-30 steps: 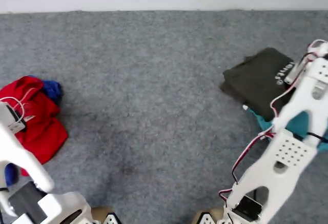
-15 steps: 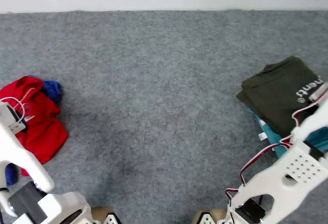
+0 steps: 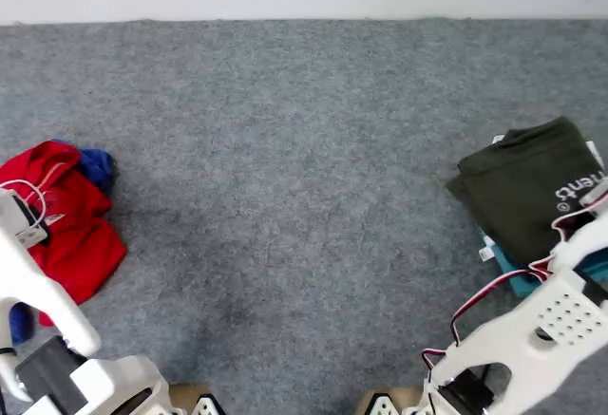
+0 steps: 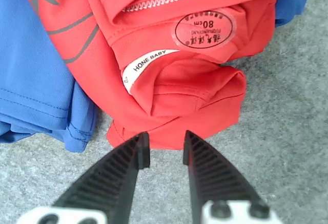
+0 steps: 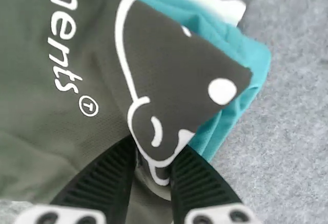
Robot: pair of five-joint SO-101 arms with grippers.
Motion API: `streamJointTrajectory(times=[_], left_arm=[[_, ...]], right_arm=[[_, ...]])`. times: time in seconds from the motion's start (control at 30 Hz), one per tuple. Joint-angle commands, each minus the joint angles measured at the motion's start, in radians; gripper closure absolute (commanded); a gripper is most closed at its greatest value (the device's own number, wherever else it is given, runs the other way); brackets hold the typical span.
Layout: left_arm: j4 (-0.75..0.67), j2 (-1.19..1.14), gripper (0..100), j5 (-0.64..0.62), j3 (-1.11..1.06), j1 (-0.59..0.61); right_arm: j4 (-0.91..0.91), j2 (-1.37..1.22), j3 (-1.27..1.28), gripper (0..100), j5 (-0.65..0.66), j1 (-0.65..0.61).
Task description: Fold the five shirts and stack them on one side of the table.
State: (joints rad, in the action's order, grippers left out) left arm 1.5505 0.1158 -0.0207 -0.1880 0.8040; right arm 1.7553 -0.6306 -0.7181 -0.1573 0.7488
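at the right edge of the desk, the dark green shirt lies farther right than a second ago, its corner pinched in my right tool; it covers most of the teal shirt; my left tool stays spread and empty just beside the red shirt, which hides most of the blue shirt; my right arm blocks the dark shirt's near corner from above.

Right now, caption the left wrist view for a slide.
Open tool facing the crumpled red shirt, blue shirt alongside.
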Motion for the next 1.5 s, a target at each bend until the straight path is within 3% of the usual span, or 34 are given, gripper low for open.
streamJointTrajectory(times=[0.0,0.13,0.3,0.57,0.87,0.97,1.13,1.27,1.47], left_arm=[[-0.005,0.048,88,0.002,0.005,-0.008],[-0.005,0.048,88,0.002,0.005,-0.008],[-0.005,0.046,88,0.002,0.004,-0.008],[-0.005,0.044,88,0.002,0.004,-0.008],[-0.005,0.044,88,0.002,0.004,-0.008],[-0.006,0.043,88,0.002,0.004,-0.008],[-0.006,0.043,88,0.002,0.004,-0.008],[-0.006,0.043,88,0.002,0.004,-0.008],[-0.005,0.041,88,0.002,0.004,-0.008]], right_arm=[[0.039,0.053,0.006,98.8,-0.008,0.016],[0.039,0.061,0.006,98.7,0.002,0.047],[0.041,0.059,0.006,97.2,0.103,0.111],[0.041,0.053,0.051,68.6,0.183,0.124],[0.045,0.211,0.063,68.0,0.275,0.140],[0.045,0.364,0.081,68.0,0.273,0.082],[0.033,0.539,0.186,68.0,0.270,-0.153],[-0.022,0.503,0.302,68.0,0.270,-0.320],[-0.091,0.351,0.416,68.0,0.269,-0.386]])
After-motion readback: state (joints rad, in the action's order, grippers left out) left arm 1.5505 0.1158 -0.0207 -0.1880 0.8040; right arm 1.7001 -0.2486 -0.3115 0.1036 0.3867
